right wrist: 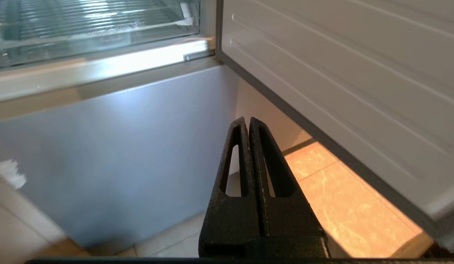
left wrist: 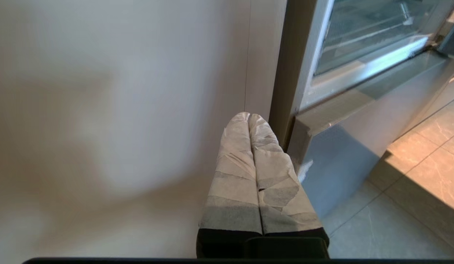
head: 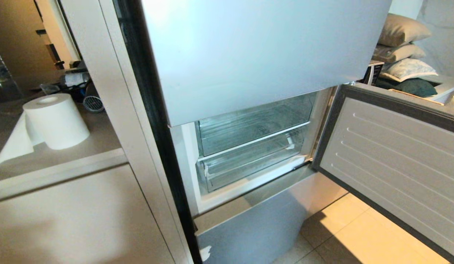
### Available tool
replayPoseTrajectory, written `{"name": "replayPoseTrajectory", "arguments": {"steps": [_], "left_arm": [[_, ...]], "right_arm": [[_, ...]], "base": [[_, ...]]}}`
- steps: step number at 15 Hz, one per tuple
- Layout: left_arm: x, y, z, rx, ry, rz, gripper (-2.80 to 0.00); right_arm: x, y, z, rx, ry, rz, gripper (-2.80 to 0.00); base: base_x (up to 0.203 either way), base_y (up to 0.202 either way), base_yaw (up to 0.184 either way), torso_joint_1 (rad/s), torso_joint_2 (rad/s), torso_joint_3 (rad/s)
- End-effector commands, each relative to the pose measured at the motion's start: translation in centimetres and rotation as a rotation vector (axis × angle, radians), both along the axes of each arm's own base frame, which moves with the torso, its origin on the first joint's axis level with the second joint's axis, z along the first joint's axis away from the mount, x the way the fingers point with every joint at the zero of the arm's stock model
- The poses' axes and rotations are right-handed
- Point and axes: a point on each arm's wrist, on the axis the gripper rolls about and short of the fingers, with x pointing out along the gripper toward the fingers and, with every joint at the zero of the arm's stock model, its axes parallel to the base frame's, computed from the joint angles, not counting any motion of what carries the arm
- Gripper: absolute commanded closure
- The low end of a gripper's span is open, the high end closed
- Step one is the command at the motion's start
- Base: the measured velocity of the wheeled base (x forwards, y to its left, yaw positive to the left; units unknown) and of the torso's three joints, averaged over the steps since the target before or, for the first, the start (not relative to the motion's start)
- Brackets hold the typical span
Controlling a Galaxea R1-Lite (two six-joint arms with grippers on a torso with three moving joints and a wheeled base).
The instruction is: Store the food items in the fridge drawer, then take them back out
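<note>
The fridge stands with its middle door [head: 392, 154] swung wide to the right, its ribbed white inner liner facing out; above the opening hangs the closed grey-blue upper door panel [head: 256, 55], and below it the closed lower door panel [head: 256, 227]. Inside the lit compartment two clear plastic bins sit one over the other: the taller-fronted upper bin [head: 249, 126], and beneath it the fridge drawer [head: 249, 163], pushed in, its ribbed floor showing through the low clear front wall; no fruit can be seen in either bin or anywhere else in the three views.

Neither arm shows in the head view. The left end effector [left wrist: 249, 116], its fingers wrapped in pale tape, is pressed closed with nothing between the tips; it points at the beige cabinet side [left wrist: 120, 110] just left of the fridge, low near the lower door panel. The right end effector [right wrist: 248, 120], bare black with slotted fingers, is likewise closed and empty; it hangs in front of the lower door panel, under the open door, above the tiled floor [right wrist: 344, 190].

To the left of the fridge a tabletop [head: 102, 135] carries a roll of white paper towel [head: 56, 121]; at the far right cushions [head: 403, 47] are stacked.
</note>
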Motion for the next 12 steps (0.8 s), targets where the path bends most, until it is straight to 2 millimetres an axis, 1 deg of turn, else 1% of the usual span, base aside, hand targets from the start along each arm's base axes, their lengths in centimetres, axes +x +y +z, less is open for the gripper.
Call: {"name": "replayPoseTrajectory", "arguments": {"steps": [1,9,10,12], "left_arm": [[0.01,0.0,0.0,0.0,0.002,0.0,0.0],[0.01,0.0,0.0,-0.001,0.002,0.0,0.0],[0.0,0.0,0.0,-0.001,0.001,0.0,0.0],[0.0,0.0,0.0,-0.001,0.0,0.0,0.0]], "right_arm": [[0.01,0.0,0.02,0.006,0.002,0.0,0.0],[0.01,0.0,0.02,0.008,0.002,0.002,0.0],[0.01,0.0,0.02,0.011,0.002,0.002,0.0],[0.0,0.01,0.03,-0.014,0.004,0.006,0.0]], "base": [[-0.185,0.0,0.0,0.007,0.0,0.002],[-0.193,0.0,0.001,-0.002,0.0,0.001],[-0.093,0.0,0.001,-0.007,0.0,0.009],[0.0,0.0,0.0,0.014,0.0,0.002]]}}
